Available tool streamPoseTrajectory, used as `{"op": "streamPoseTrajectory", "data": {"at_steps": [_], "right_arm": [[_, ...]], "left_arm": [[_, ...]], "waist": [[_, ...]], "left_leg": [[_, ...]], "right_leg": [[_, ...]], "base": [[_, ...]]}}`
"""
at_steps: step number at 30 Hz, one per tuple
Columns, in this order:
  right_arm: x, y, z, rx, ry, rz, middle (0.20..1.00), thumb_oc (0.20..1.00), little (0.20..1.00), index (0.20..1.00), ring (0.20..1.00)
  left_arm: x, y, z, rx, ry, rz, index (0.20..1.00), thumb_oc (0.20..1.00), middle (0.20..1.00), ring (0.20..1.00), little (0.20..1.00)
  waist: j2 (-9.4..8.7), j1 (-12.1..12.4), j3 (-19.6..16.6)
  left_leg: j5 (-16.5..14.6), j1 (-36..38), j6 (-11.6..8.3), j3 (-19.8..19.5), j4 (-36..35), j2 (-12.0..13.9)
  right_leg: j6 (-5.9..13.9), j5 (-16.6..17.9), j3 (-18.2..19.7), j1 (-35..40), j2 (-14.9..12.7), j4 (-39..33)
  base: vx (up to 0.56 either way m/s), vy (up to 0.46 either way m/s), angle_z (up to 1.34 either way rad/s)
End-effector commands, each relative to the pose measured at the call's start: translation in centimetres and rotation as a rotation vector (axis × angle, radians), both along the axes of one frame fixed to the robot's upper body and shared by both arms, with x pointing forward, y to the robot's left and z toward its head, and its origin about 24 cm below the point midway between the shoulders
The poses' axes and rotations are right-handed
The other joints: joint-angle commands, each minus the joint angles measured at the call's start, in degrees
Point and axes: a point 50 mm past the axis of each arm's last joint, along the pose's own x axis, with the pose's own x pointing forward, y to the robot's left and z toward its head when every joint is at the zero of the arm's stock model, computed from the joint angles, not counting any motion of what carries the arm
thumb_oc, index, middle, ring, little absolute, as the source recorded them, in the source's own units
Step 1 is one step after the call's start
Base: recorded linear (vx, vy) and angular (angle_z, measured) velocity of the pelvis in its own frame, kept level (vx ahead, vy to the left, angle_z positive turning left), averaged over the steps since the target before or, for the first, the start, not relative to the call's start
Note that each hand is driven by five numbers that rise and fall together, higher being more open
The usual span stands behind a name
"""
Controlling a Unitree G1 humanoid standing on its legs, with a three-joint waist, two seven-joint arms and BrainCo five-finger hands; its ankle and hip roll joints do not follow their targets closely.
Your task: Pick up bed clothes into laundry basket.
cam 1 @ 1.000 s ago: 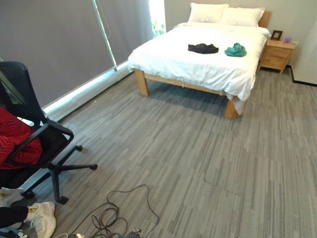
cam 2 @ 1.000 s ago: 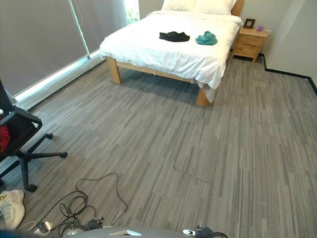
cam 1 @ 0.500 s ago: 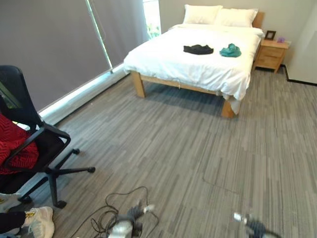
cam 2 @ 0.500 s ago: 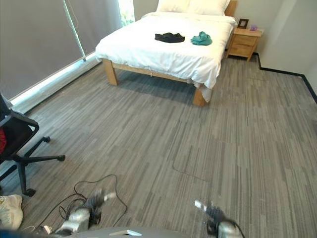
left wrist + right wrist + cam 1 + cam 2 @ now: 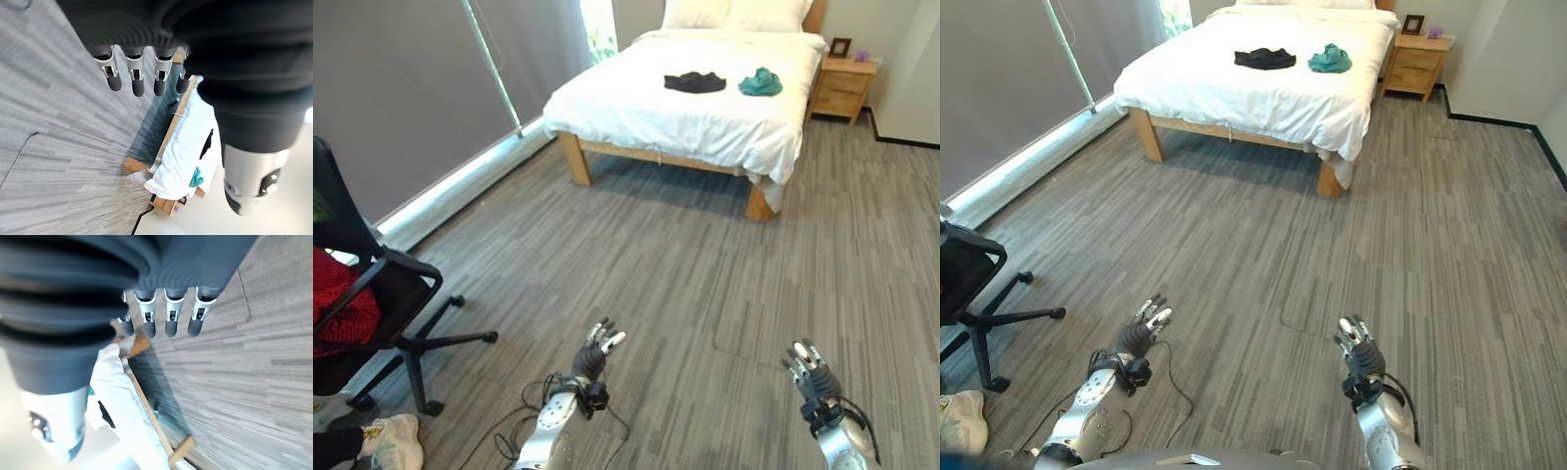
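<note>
Setting: a bedroom with grey striped carpet [image 5: 1234,255]; the head camera looks down and across the floor toward a bed at the far side.
Left hand: the left hand [image 5: 1139,333] is raised low in the foreground on the robot's left, over bare carpet. Its fingers [image 5: 138,81] are straight and spread apart, and it holds nothing.
Right hand: the right hand [image 5: 1361,353] is raised low in the foreground on the robot's right, well apart from the left hand. Its fingers [image 5: 169,318] are also straight and spread apart, and it holds nothing.
Bed: a wooden-framed bed [image 5: 1263,88] with a white cover stands across the room, well away from both hands. Two white pillows [image 5: 744,12] lie at its head.
Bed clothes: two small garments lie on top of the white cover, side by side and slightly apart. The black garment [image 5: 1265,58] is a flat crumpled heap on the window side. The teal garment [image 5: 1330,60] is a bunched heap on the nightstand side.
Nightstand: a wooden nightstand [image 5: 1415,67] stands just beside the head of the bed. A small dark picture frame [image 5: 1414,23] stands on it, with a small purple object [image 5: 1433,32] close by.
Window: grey roller blinds [image 5: 401,88] cover the wall on the robot's left, with a bright strip of daylight along the floor beneath them.
Chair: a black office chair [image 5: 382,313] on a wheeled base stands at the near left, with something red [image 5: 342,308] resting on its seat.
Person: a white shoe [image 5: 396,439] shows on the floor by the chair's base.
</note>
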Motion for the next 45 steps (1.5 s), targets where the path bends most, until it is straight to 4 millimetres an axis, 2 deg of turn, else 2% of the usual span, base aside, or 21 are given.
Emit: {"op": "streamPoseTrajectory", "data": {"at_steps": [1,4,6,11,12,16,23,27,29,30,31,33,34,35,37,38,39,40,41,43,45], "right_arm": [[1.4,0.6,1.9,-0.043,-0.118,0.013,1.000,1.000,1.000,1.000,1.000],[1.9,0.6,2.4,-0.238,-0.112,0.073,1.000,1.000,1.000,1.000,1.000],[2.0,0.7,2.4,-0.249,-0.112,0.064,1.000,1.000,1.000,1.000,1.000],[2.2,0.8,2.8,-0.354,-0.141,0.129,1.000,1.000,1.000,1.000,1.000],[1.9,0.7,2.6,-0.350,-0.135,0.134,1.000,1.000,1.000,1.000,1.000],[1.7,0.5,2.3,-0.305,-0.115,0.152,1.000,1.000,1.000,1.000,1.000],[3.2,0.7,3.9,-0.375,-0.180,0.192,1.000,1.000,1.000,1.000,1.000],[4.3,1.1,4.4,-0.388,-0.204,0.205,1.000,1.000,1.000,1.000,1.000],[4.8,1.4,4.6,-0.393,-0.217,0.221,1.000,1.000,1.000,1.000,1.000],[4.8,1.4,4.6,-0.393,-0.217,0.221,1.000,1.000,1.000,1.000,1.000],[4.8,1.4,4.8,-0.410,-0.221,0.227,1.000,1.000,1.000,1.000,1.000],[4.7,1.7,4.8,-0.411,-0.223,0.235,1.000,1.000,1.000,1.000,1.000],[4.7,1.7,4.8,-0.411,-0.223,0.235,1.000,1.000,1.000,1.000,1.000],[4.7,2.1,4.6,-0.408,-0.218,0.247,1.000,1.000,1.000,1.000,1.000],[4.6,2.2,4.6,-0.405,-0.219,0.255,1.000,1.000,1.000,1.000,1.000],[4.6,2.1,4.6,-0.406,-0.219,0.256,1.000,1.000,1.000,1.000,1.000],[4.5,2.1,4.3,-0.409,-0.207,0.258,1.000,1.000,1.000,1.000,1.000],[4.5,2.1,4.3,-0.410,-0.207,0.258,1.000,1.000,1.000,1.000,1.000],[4.5,2.3,4.4,-0.411,-0.211,0.267,1.000,1.000,1.000,1.000,1.000],[4.4,2.4,4.5,-0.409,-0.216,0.270,1.000,1.000,1.000,1.000,1.000],[4.0,2.3,4.3,-0.333,-0.210,0.254,1.000,1.000,1.000,1.000,1.000]], "left_arm": [[0.8,0.2,0.8,-0.113,-0.057,0.078,1.000,1.000,1.000,1.000,1.000],[1.0,0.3,1.5,-0.102,-0.101,0.137,1.000,1.000,1.000,1.000,1.000],[1.1,0.3,1.7,-0.081,-0.111,0.131,1.000,1.000,1.000,1.000,1.000],[2.2,2.1,3.4,0.421,-0.237,-0.074,1.000,1.000,1.000,1.000,1.000],[2.3,2.3,3.5,0.449,-0.245,-0.084,1.000,1.000,1.000,1.000,1.000],[2.6,2.6,3.6,0.479,-0.237,-0.100,1.000,1.000,1.000,1.000,1.000],[3.5,2.6,4.2,0.458,-0.259,-0.041,1.000,1.000,1.000,1.000,1.000],[3.9,2.9,4.8,0.482,-0.280,-0.033,1.000,1.000,1.000,1.000,1.000],[4.2,3.4,5.3,0.507,-0.292,-0.027,1.000,1.000,1.000,1.000,1.000],[4.2,3.4,5.3,0.507,-0.292,-0.027,1.000,1.000,1.000,1.000,1.000],[4.4,3.7,5.5,0.543,-0.296,-0.033,1.000,1.000,1.000,1.000,1.000],[4.5,3.8,5.7,0.558,-0.301,-0.035,1.000,1.000,1.000,1.000,1.000],[4.5,3.8,5.7,0.558,-0.301,-0.035,1.000,1.000,1.000,1.000,1.000],[4.7,3.9,5.8,0.576,-0.305,-0.033,1.000,1.000,1.000,1.000,1.000],[4.9,4.0,6.1,0.569,-0.319,-0.022,1.000,1.000,1.000,1.000,1.000],[4.9,4.0,6.1,0.568,-0.319,-0.021,1.000,1.000,1.000,1.000,1.000],[5.2,3.7,6.3,0.563,-0.331,-0.025,1.000,1.000,1.000,1.000,1.000],[5.2,3.7,6.3,0.562,-0.331,-0.025,1.000,1.000,1.000,1.000,1.000],[5.5,3.5,6.5,0.566,-0.344,-0.031,1.000,1.000,1.000,1.000,1.000],[5.7,3.1,6.6,0.566,-0.352,-0.038,1.000,1.000,1.000,1.000,1.000],[5.8,2.2,6.5,0.532,-0.355,-0.059,1.000,1.000,1.000,1.000,1.000]], "waist": [[-3.26,-0.58,-0.17],[-3.65,-0.38,0.54],[-3.69,-0.35,0.86],[-3.87,-0.48,1.66],[-3.87,-0.51,1.66],[-4.11,-0.53,1.71],[-4.17,-0.47,2.19],[-3.99,0.30,3.41],[-3.80,0.37,5.40],[-3.81,0.40,5.37],[-3.35,-0.36,6.90],[-2.39,-1.13,8.00],[-2.44,-1.12,8.03],[-2.08,-2.18,8.20],[-2.37,-3.73,8.26],[-2.06,-3.90,8.57],[-3.09,-5.38,8.26],[-2.70,-5.49,8.46],[-3.16,-6.89,8.05],[-2.93,-7.47,7.71],[-2.68,-7.90,6.69]], "left_leg": [[1.88,-0.29,-2.78,-2.99,-1.94,1.28],[1.94,-1.01,-2.78,-2.36,-1.94,1.44],[2.02,-1.28,-2.76,-2.21,-1.94,1.50],[1.94,-2.25,-2.77,-1.73,-1.94,1.45],[1.84,-2.25,-2.76,-1.69,-1.94,1.36],[1.55,-1.95,-2.71,-1.49,-1.94,1.16],[0.84,-1.81,-1.90,-0.91,-1.94,0.33],[-0.21,-2.33,-0.45,-0.81,-1.31,-0.47],[-1.48,-2.85,1.20,-1.07,0.27,-1.01],[-1.49,-2.90,1.21,-1.04,0.29,-1.03],[-2.39,-2.03,2.41,-1.27,0.79,-1.33],[-2.92,-0.54,2.81,-1.19,0.82,-0.99],[-2.93,-0.49,2.82,-1.17,0.77,-1.07],[-3.15,2.06,2.19,-0.29,0.07,-0.79],[-4.32,5.41,0.68,-0.99,-0.85,-0.80],[-4.40,5.88,0.58,-1.14,-0.98,-0.44],[-5.59,8.39,-1.19,-2.21,-1.49,-0.26],[-5.71,8.71,-1.29,-2.30,-1.56,0.19],[-6.71,11.18,-2.64,-2.78,-1.94,1.26],[-7.07,12.59,-3.28,-2.93,-1.94,2.12],[-5.40,13.86,-4.66,-4.85,1.31,4.19]], "right_leg": [[6.69,5.74,-0.96,2.05,-7.20,-3.92],[6.84,6.88,-0.60,1.34,-7.02,-5.46],[6.87,6.99,-0.44,1.06,-6.97,-5.63],[7.15,7.10,0.20,0.01,-6.91,-5.65],[7.19,7.11,0.23,0.00,-6.93,-5.65],[7.34,7.16,0.32,0.21,-7.06,-5.69],[7.90,7.04,0.94,-0.34,-7.69,-4.74],[8.57,5.99,1.78,-3.53,-9.14,1.90],[9.85,8.71,3.19,-9.56,-10.12,13.14],[9.85,8.69,3.22,-9.64,-10.13,13.20],[10.17,13.32,3.40,-13.45,-10.65,22.45],[10.09,14.95,3.24,-17.58,-10.68,28.75],[10.10,14.79,3.32,-17.69,-10.75,29.01],[9.86,14.29,0.70,-21.69,-12.17,26.84],[9.58,13.11,-0.54,-23.65,-11.59,19.28],[9.54,13.07,-0.92,-22.97,-11.34,18.97],[10.28,14.62,-1.46,-24.62,-10.65,7.16],[10.25,14.87,-1.87,-23.90,-10.28,6.46],[11.12,17.75,-1.74,-25.51,-9.23,-0.37],[11.53,19.11,-2.51,-26.09,-9.03,-1.70],[9.82,18.94,-2.96,-25.72,-8.58,2.61]], "base": [[0.01,-0.007,-0.05],[-0.01,-0.003,-0.10],[-0.03,0.001,-0.11],[0.00,0.020,-0.10],[0.04,0.030,-0.04],[0.03,0.023,-0.05],[0.03,0.055,-0.04],[0.02,0.106,-0.07],[-0.01,0.123,-0.21],[0.04,0.159,-0.24],[0.04,0.114,-0.16],[0.13,0.144,-0.06],[0.32,0.125,-0.01],[0.35,0.026,0.00],[0.37,-0.028,-0.15],[0.45,-0.164,-0.13],[0.33,-0.129,-0.07],[0.62,-0.234,0.15],[0.49,-0.170,0.29],[0.47,-0.176,0.37],[0.44,-0.199,0.39]]}}
